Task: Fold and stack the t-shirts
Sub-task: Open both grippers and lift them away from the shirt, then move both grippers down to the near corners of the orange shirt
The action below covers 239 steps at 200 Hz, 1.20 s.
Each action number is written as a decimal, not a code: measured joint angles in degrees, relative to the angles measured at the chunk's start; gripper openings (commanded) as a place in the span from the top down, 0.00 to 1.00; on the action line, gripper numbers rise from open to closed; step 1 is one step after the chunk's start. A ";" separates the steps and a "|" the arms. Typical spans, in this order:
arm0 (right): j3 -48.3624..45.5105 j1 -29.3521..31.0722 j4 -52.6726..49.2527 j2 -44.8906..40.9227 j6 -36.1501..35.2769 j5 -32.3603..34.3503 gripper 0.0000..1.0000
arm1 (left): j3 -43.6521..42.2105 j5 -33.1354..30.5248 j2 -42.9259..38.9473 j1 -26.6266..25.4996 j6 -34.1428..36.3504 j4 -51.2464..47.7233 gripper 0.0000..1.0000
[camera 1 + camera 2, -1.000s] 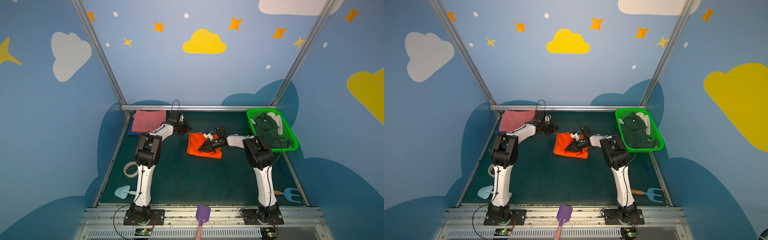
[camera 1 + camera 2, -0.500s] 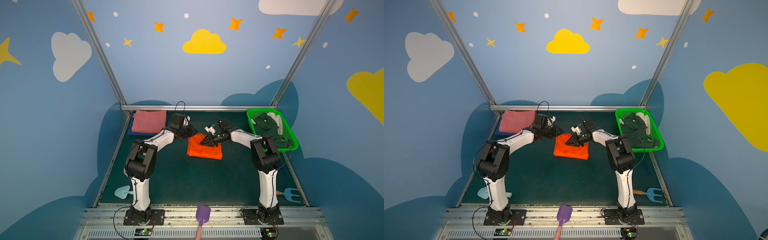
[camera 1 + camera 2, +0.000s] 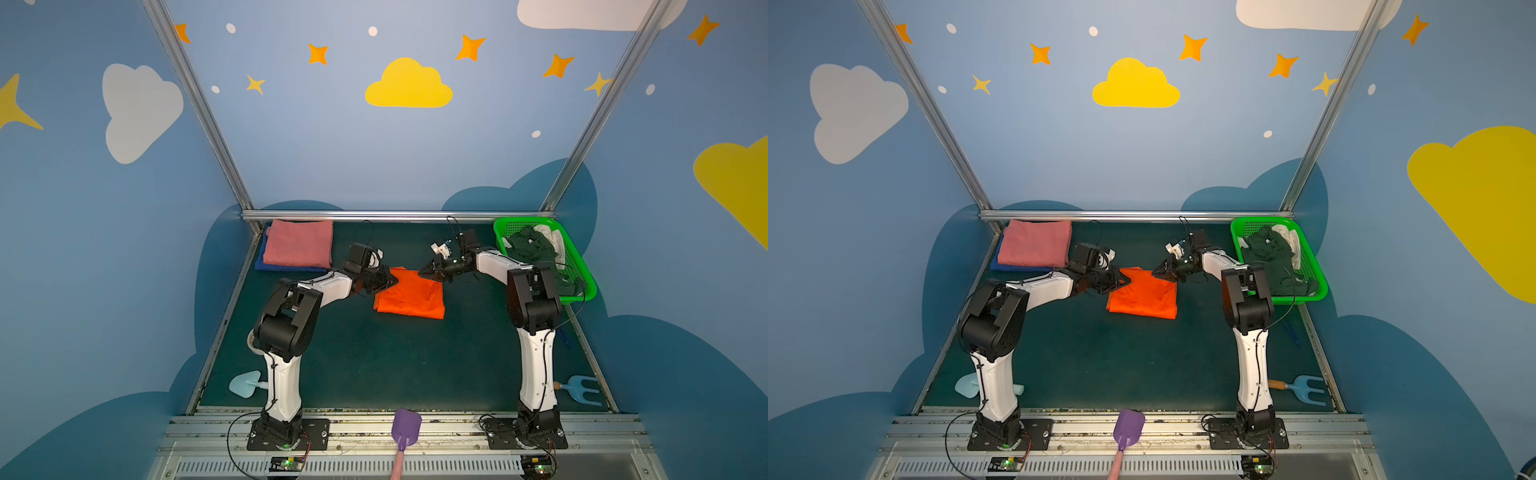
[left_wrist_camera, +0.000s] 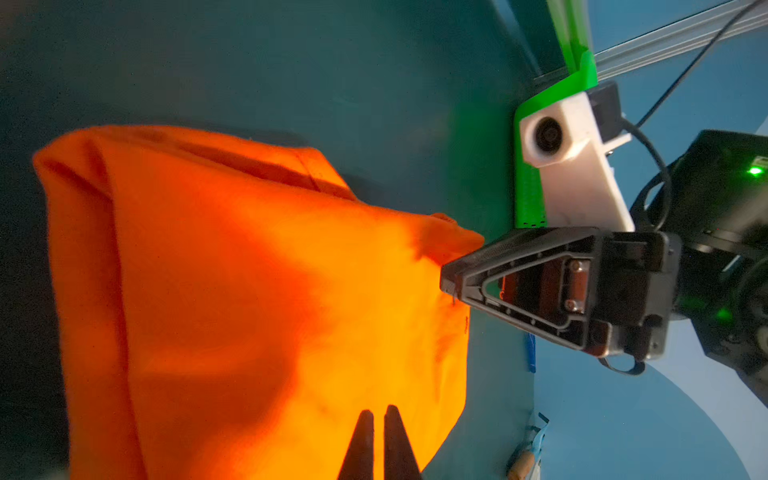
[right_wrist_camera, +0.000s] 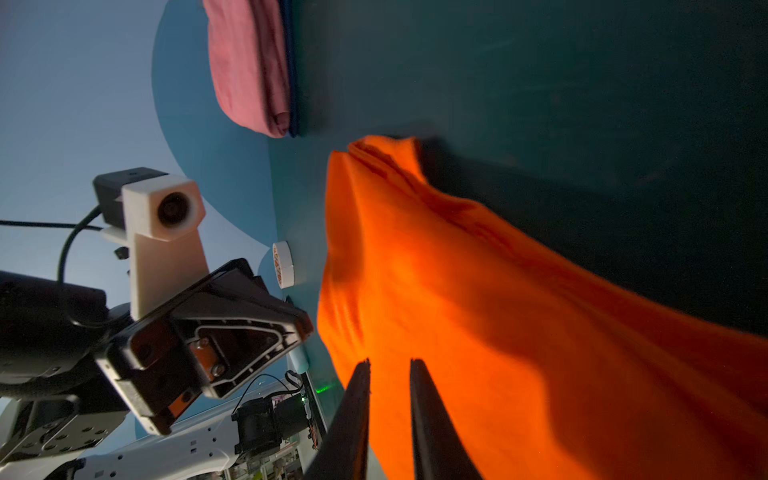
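The orange t-shirt (image 3: pixel 409 295) (image 3: pixel 1144 297) lies folded in a rough rectangle mid-table. My left gripper (image 3: pixel 392 281) (image 4: pixel 378 411) is at its far left corner, shut, tips low over the cloth (image 4: pixel 249 291). My right gripper (image 3: pixel 420 273) (image 5: pixel 388 361) is at the far right corner with its jaws a narrow gap apart; orange cloth (image 5: pixel 498 332) shows through the gap, and nothing is visibly pinched. The folded pink t-shirt (image 3: pixel 299 247) (image 5: pixel 245 70) lies on the blue t-shirt (image 3: pixel 259 261) at the back left.
A green mesh basket (image 3: pixel 579 298) with dark clothes (image 3: pixel 532 249) stands at the back right, close to my right arm. A tape roll (image 5: pixel 284 266) lies by the left wall. A pale blue shovel (image 3: pixel 245 384), a blue rake (image 3: pixel 582 388) and a purple shovel (image 3: pixel 405 426) lie near the front.
My left gripper swung from beside the pink stack to the orange shirt's far left corner. My right gripper drew back from the shirt's middle to its far right corner. The shirt kept its shape.
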 measured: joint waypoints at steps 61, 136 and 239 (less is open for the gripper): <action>0.00 -1.68 1.18 4.17 1.77 -2.58 0.80 | -1.03 0.57 4.07 0.61 -0.07 0.52 0.91; -1.77 -2.21 0.02 -1.77 2.19 -1.44 0.71 | -1.11 -0.15 -1.81 1.49 2.25 -3.08 0.88; -24.33 -3.15 15.15 -31.69 12.07 10.60 0.48 | 4.61 -12.33 -14.53 4.04 7.85 -14.51 0.70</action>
